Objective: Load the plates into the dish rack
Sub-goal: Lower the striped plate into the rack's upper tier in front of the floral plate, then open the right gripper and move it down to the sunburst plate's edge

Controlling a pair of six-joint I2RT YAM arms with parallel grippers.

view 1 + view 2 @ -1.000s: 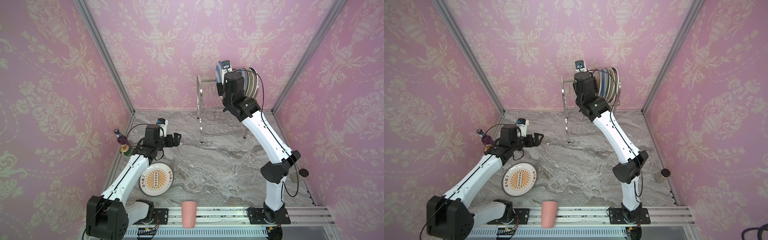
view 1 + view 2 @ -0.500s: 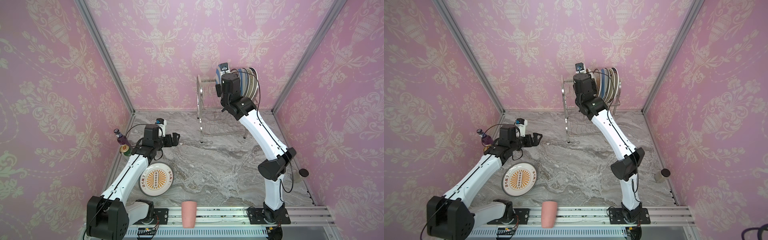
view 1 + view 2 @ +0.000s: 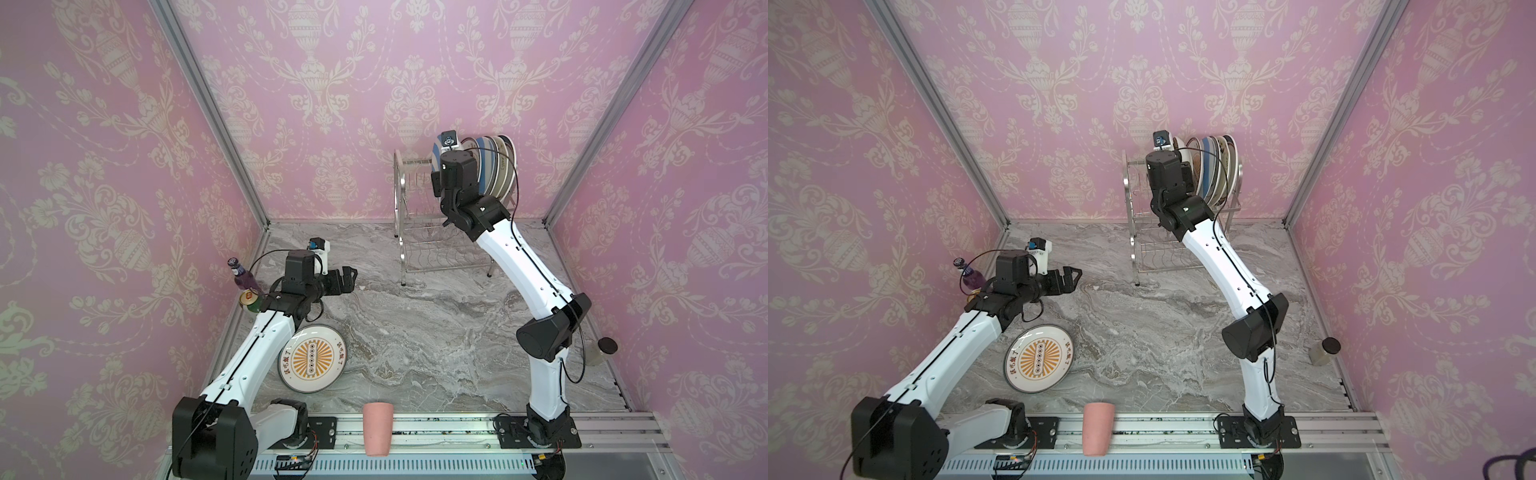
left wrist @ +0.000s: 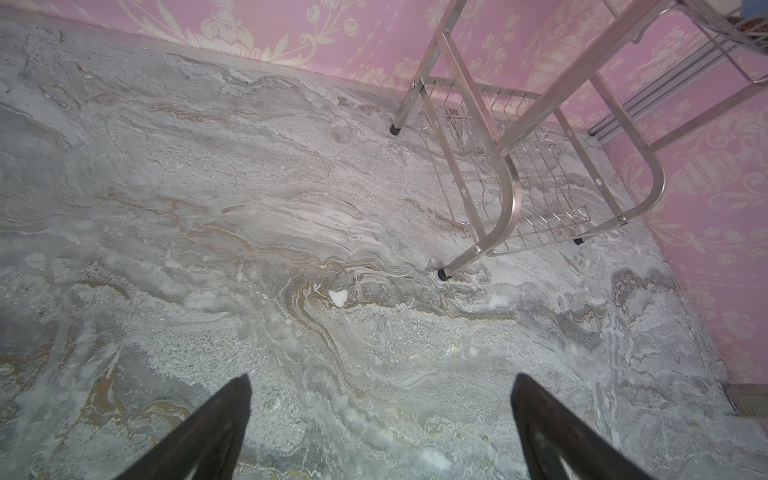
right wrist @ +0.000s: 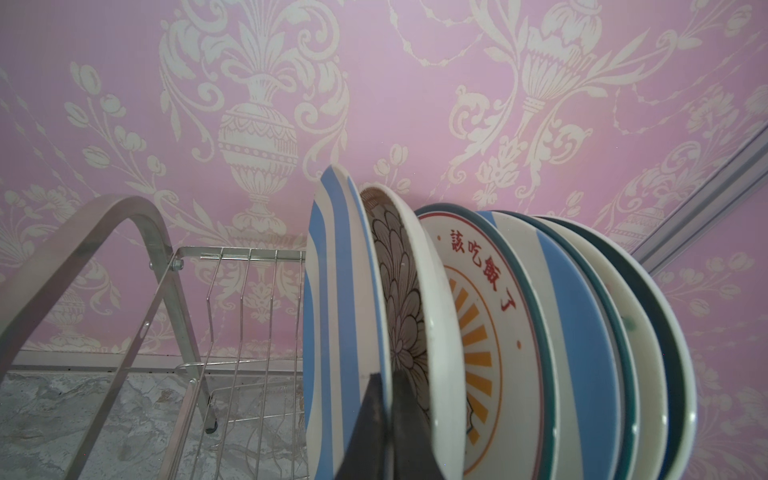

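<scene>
Blue-white striped plate [image 5: 332, 311] pinched at rim by my right gripper [image 5: 388, 384], jaws clamped on it. It stands upright on dish rack [image 5: 124, 257] upper tier, just beside petal plate [image 5: 401, 291]. Can't see whether bottom edge sits in slot. Risk, as I judge: release unseated, plate tips, knocks row or drops. Left gripper [image 4: 381, 380] spread wide, empty, above marble table [image 4: 291, 208]. Sunburst plate [image 3: 313, 359] lies flat there, unloaded; low rim may slip pinch.

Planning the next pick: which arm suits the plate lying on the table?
Left. The left gripper is open and empty, near the sunburst plate. The right gripper is up at the rack, shut on a striped plate by its rim.
</scene>
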